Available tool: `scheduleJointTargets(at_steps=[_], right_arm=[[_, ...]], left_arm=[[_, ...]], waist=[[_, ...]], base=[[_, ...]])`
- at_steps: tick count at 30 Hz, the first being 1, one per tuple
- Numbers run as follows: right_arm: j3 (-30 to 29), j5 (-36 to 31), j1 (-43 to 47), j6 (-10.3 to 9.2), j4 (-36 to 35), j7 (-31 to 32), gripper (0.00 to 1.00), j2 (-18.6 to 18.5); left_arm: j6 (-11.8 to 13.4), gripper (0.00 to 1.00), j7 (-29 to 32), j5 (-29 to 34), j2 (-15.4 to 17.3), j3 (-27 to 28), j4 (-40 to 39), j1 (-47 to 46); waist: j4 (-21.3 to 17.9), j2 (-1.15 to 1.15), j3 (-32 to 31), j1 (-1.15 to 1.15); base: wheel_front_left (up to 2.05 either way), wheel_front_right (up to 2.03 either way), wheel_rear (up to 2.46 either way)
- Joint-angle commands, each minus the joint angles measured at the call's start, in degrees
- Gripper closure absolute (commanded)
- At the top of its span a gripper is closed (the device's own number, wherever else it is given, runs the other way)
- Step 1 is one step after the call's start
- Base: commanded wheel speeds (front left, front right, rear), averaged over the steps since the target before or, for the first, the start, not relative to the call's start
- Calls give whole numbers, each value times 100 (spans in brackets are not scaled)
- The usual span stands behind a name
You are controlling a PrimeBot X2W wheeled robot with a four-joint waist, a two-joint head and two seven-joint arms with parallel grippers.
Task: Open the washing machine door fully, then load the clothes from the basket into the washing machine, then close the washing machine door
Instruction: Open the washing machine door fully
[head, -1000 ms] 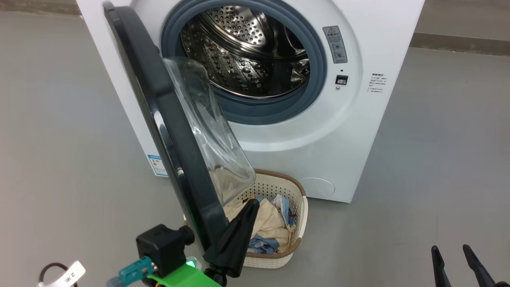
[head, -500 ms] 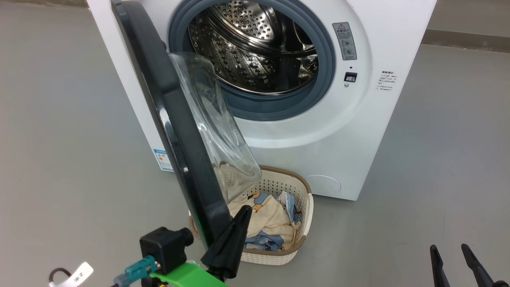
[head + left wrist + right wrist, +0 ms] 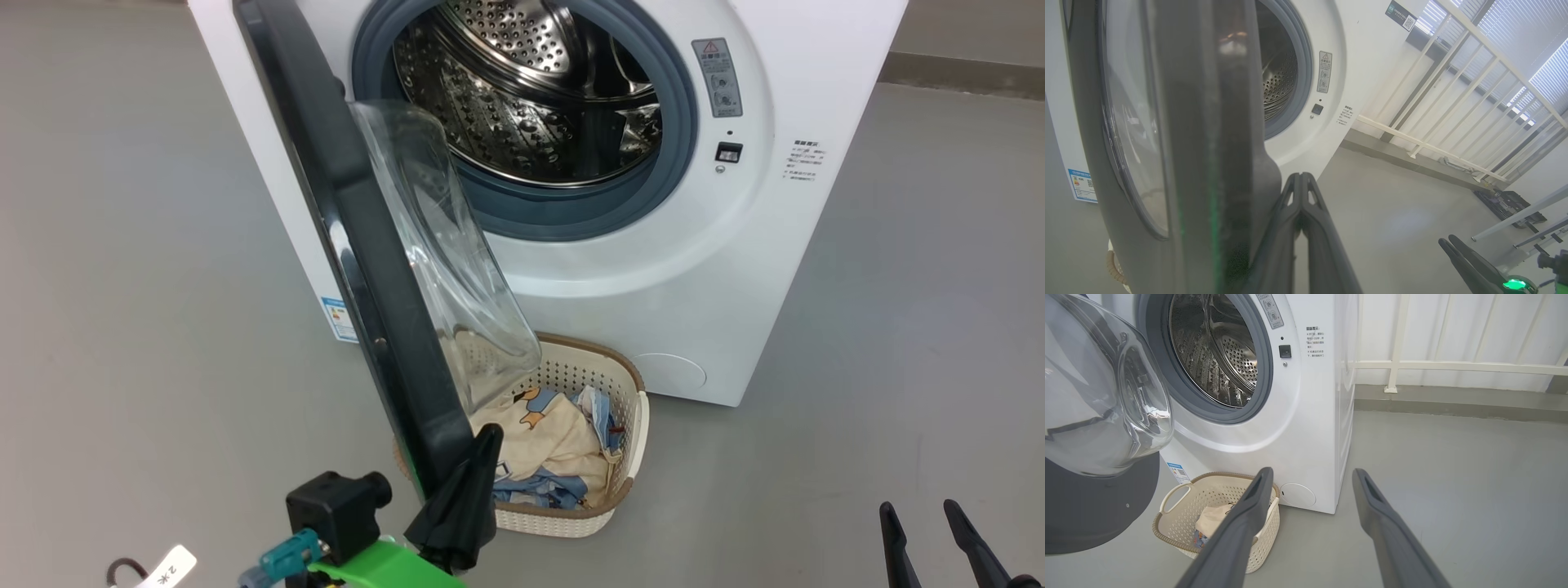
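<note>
Washing machine (image 3: 735, 269): drum exposed, looks empty. Washing machine door (image 3: 359, 245) approx half open, edge-on, hanging over basket (image 3: 571, 376) w/ clothes (image 3: 547, 441) at washer's base. Left gripper (image 3: 488, 433), fingers pressed together, tip at door's lower rim, inner side. Push along hinge arc, don't slip off. Right gripper (image 3: 918, 508) spread, idle.

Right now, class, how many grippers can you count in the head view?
2. The left gripper, shut, is at the lower left beside the washing machine door; the right gripper, open, is at the lower right.
</note>
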Motion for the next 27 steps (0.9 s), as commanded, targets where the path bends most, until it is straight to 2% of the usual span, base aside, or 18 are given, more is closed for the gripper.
scheduleJointTargets(at_steps=[1, 27], right_arm=[[155, 1, -178, 8, -127, -69, 0, -128], [179, 12, -248, 8, -95, -69, 0, -108]], left_arm=[[50, 100, -79, 79, 12, 184, -74, -219], [340, 100, -217, 375, 85, 186, -8, -369]], waist=[[31, 0, 24, 0], [555, 0, 153, 0]], base=[[0, 0, 0], [0, 0, 0]])
